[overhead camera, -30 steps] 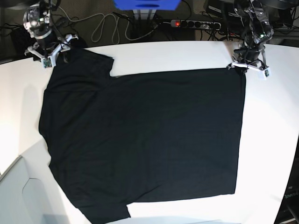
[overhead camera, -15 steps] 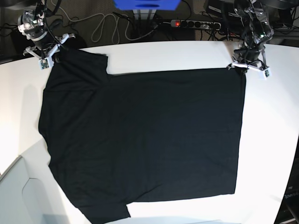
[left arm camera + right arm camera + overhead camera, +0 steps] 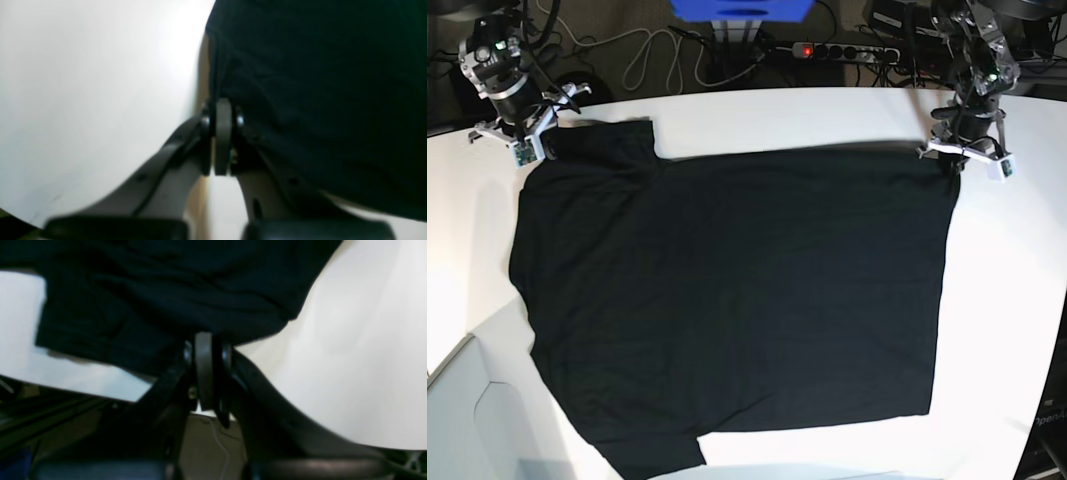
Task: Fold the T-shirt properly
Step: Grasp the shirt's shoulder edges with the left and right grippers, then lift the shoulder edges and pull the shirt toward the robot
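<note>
- base view shows the t-shirt (image 3: pixel 727 300) spread flat on the white table (image 3: pixel 1007 300), plain side up.
- your left end effector (image 3: pixel 954 163) pinches the far hem corner, and your right end effector (image 3: pixel 539 152) grips the far sleeve edge; both are closed on cloth.
- lift evenly, hold that edge taut, and avoid dragging wrinkles in.

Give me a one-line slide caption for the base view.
Both grippers, left and right, pinch the far corners of the black T-shirt spread flat on the white table.
</note>
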`<state>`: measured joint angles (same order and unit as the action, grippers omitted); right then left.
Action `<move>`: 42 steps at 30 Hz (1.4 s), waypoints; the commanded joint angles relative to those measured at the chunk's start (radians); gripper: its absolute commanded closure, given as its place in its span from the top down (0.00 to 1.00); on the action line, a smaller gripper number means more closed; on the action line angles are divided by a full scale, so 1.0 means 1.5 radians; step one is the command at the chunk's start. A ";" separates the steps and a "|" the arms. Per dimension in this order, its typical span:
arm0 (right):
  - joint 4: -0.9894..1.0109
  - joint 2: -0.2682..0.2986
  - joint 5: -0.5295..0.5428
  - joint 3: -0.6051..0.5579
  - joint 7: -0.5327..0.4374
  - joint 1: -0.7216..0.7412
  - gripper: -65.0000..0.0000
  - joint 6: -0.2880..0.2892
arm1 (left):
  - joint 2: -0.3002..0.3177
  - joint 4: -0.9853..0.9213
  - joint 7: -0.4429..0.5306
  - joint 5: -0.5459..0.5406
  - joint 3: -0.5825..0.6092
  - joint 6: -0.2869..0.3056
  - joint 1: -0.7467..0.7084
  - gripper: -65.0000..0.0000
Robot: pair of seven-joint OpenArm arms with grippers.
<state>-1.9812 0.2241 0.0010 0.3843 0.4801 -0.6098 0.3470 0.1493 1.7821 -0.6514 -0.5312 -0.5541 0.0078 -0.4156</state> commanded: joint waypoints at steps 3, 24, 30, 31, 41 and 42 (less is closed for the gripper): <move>-0.026 0.006 0.004 0.005 -0.012 0.031 0.00 0.011 | 0.007 0.011 0.011 -0.002 -0.004 0.000 0.005 0.00; 0.019 0.008 0.003 -0.001 0.120 0.312 0.00 0.011 | 0.016 0.004 0.006 0.002 -0.001 -0.004 0.158 0.00; 0.100 0.012 0.003 -0.002 0.117 0.390 0.00 0.011 | 0.016 -0.021 0.006 0.003 0.001 -0.004 0.215 0.00; 0.111 0.012 0.003 -0.002 0.119 0.402 0.00 0.011 | 0.016 -0.030 0.005 0.003 0.001 -0.005 0.223 0.00; 0.120 0.014 0.002 -0.002 0.120 0.379 0.00 0.011 | 0.011 -0.048 0.005 0.002 0.002 -0.003 0.215 0.00; 0.122 0.019 0.002 -0.002 0.120 0.373 0.00 0.011 | 0.011 -0.048 0.005 0.002 0.002 -0.003 0.213 0.00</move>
<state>-1.7813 0.2337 0.0002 0.3771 0.6842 -0.0650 0.3580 0.1543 1.6947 -0.6624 -0.5213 -0.5499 0.0010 -0.1005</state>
